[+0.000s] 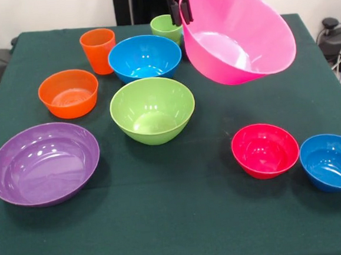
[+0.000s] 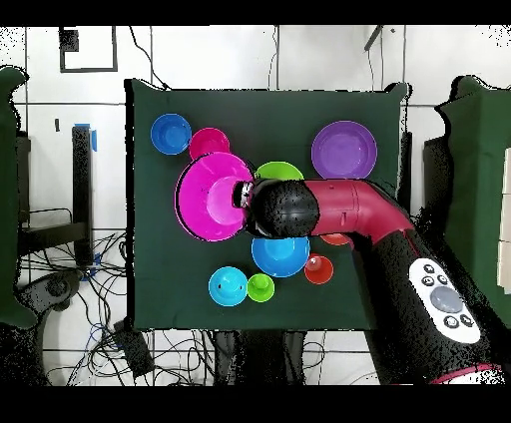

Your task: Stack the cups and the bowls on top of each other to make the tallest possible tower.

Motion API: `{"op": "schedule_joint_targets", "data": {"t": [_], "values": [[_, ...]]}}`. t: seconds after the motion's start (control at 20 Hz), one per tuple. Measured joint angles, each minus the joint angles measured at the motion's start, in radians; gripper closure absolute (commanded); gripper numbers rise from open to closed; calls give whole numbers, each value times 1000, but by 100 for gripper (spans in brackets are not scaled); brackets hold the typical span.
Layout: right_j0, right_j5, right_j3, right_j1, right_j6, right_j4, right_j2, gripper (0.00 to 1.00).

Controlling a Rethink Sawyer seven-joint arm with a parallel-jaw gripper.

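so right now your gripper point(image 1: 180, 8) is clamped on the rim of the huge pink bowl point(image 1: 237, 36), one finger inside and one outside, and the bowl hangs tilted in the air over the far right part of the table point(image 1: 184, 221), mouth facing the camera side. it's clear of the cloth, judging by the shadow under it.

everything else sits on the table: purple bowl point(image 1: 43, 164) at the near left edge, orange bowl point(image 1: 68, 93) behind it, orange cup point(image 1: 98, 50) and green cup point(image 1: 165, 27) near the far edge, large blue bowl point(image 1: 144, 57) between them, lime bowl point(image 1: 152, 109) about mid-table. red bowl point(image 1: 265, 150) and a small blue bowl point(image 1: 331, 162) are touching or nearly so at the near right edge. the overhead view shows another small blue bowl point(image 2: 228, 286) by the robot's edge, which the front view hides behind the pink one.

what i'd worry about: that's a one-sided rim pinch on the biggest, probably floppiest bowl, and it's already hanging at an angle. swing fast and it could pivot in the fingers or slip out. it's also wide enough that if you lower it without looking, its edge could clip the green cup or the large blue bowl and knock them. and if you let go while it's tilted it'll likely rock or slide instead of sitting flat, which is a bad start for a tower base.
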Motion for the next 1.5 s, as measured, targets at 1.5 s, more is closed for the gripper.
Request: {"op": "schedule_joint_targets", "data": {"t": [1.5], "values": [[-7, 19, 2, -37, 0, -67, 23, 100]]}}
